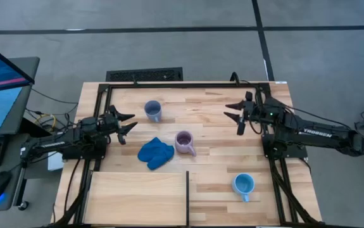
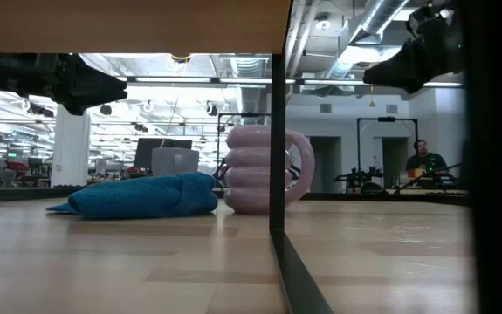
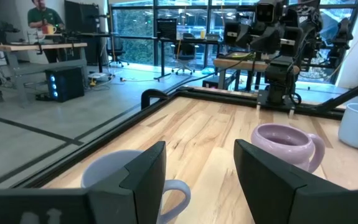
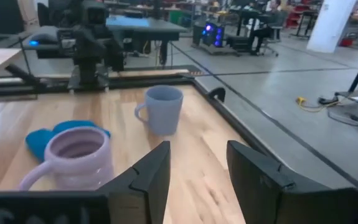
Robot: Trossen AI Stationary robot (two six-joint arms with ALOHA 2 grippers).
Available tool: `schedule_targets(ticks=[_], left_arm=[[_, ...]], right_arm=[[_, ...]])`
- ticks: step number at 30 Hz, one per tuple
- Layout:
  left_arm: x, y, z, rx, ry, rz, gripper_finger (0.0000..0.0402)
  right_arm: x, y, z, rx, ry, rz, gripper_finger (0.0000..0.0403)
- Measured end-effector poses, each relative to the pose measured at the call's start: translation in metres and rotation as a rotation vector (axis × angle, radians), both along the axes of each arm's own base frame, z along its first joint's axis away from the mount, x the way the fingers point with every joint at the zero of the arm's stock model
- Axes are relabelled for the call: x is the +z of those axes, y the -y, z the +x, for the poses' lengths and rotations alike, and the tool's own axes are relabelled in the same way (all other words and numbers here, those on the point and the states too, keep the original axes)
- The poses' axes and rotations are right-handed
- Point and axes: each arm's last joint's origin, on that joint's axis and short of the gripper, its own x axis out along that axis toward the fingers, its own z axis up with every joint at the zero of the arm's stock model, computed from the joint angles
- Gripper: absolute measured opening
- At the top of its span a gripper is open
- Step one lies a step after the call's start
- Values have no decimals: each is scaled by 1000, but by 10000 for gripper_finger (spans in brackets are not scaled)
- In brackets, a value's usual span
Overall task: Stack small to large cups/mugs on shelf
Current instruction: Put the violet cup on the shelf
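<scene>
Three mugs stand upright on their bases on the plank tabletop. The grey-blue mug is at the far middle-left, the lilac mug at the centre, and the light blue mug at the near right. The pale plywood shelf lies at the near left, with a thin dark edge. My left gripper is open and empty, left of the grey-blue mug and above the table. My right gripper is open and empty at the far right. It points toward the lilac mug and the grey-blue mug.
A royal-blue cloth lump lies just left of the lilac mug. A black frame runs round the table's edges. In the low view the shelf's panel and its dark upright edge stand before the lilac mug.
</scene>
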Motion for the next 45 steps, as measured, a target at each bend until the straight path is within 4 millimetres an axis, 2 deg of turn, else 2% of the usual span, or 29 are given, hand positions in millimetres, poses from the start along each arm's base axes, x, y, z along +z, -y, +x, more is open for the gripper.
schedule_targets(ticks=[19, 25, 32, 45], left_arm=[[2, 0, 0, 0, 25, -7, 180], [14, 2, -1, -60, 36, -43, 180], [30, 2, -1, -44, 34, 30, 180], [28, 2, 2, -88, 9, -1, 180]], right_arm=[[-1, -2, 1, 4, -4, -9, 180], [-3, -4, 1, 14, -27, -1, 179], [-3, -4, 1, 13, -25, -2, 180], [-3, -4, 1, 8, -22, 4, 179]])
